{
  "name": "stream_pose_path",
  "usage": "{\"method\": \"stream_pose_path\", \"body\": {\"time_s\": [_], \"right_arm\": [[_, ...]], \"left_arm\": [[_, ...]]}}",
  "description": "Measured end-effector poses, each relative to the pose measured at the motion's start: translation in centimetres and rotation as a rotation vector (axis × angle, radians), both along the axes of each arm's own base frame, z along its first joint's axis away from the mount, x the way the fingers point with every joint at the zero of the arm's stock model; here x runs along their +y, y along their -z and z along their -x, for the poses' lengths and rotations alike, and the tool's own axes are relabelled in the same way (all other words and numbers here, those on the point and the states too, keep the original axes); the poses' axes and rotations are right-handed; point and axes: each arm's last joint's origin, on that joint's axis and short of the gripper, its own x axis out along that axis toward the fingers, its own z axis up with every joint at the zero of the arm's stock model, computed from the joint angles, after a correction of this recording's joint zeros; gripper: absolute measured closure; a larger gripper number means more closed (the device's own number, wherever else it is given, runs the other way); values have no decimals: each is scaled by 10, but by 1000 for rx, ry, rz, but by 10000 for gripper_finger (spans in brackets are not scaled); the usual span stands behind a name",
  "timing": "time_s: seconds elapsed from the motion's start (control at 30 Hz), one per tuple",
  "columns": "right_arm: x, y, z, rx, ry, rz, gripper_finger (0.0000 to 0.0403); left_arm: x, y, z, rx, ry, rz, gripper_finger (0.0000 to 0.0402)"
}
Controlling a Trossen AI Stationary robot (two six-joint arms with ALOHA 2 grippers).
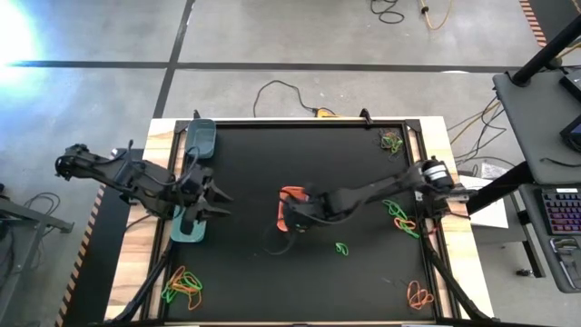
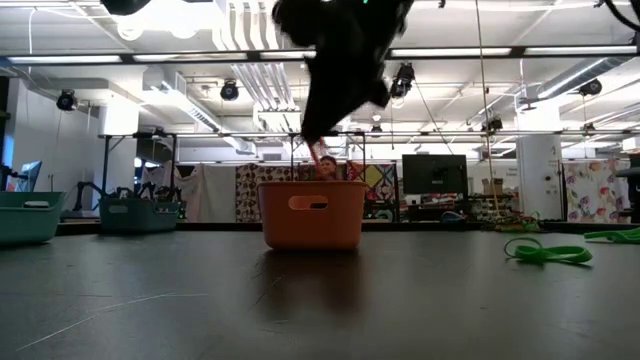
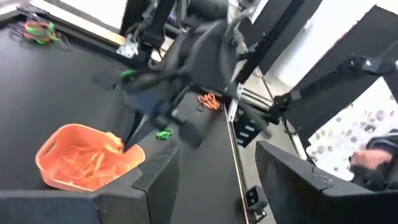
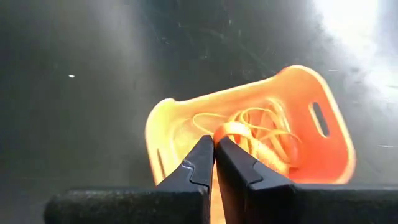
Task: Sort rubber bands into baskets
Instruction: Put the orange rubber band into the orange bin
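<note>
Nowhere legible writing; plain orange basket (image 4: pixel 323 149).

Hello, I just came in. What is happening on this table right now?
A two-armed robot is sorting rubber bands by colour into baskets. The right claw, shut, hangs over the orange basket in the middle of the table, which already holds orange bands. The left claw, partly open, waits by the light green basket at the table's left edge. Green bands and mixed piles lie loose on the dark mat.
</note>
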Motion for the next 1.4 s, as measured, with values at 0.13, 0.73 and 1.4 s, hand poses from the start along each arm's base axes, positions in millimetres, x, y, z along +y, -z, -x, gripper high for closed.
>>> {"method": "stream_pose_path", "body": {"time_s": [0.13, 0.73, 1.4], "right_arm": [[-11, 24, -10, 54, -1, -26, 394], [-23, 48, -15, 103, 257, -223, 358], [28, -35, 78, 369, 336, -235, 198]], "left_arm": [[4, 1, 6, 3, -46, -72, 209], [10, -3, 23, -55, 0, -276, 209], [15, -1, 32, -18, -58, -241, 209]]}}
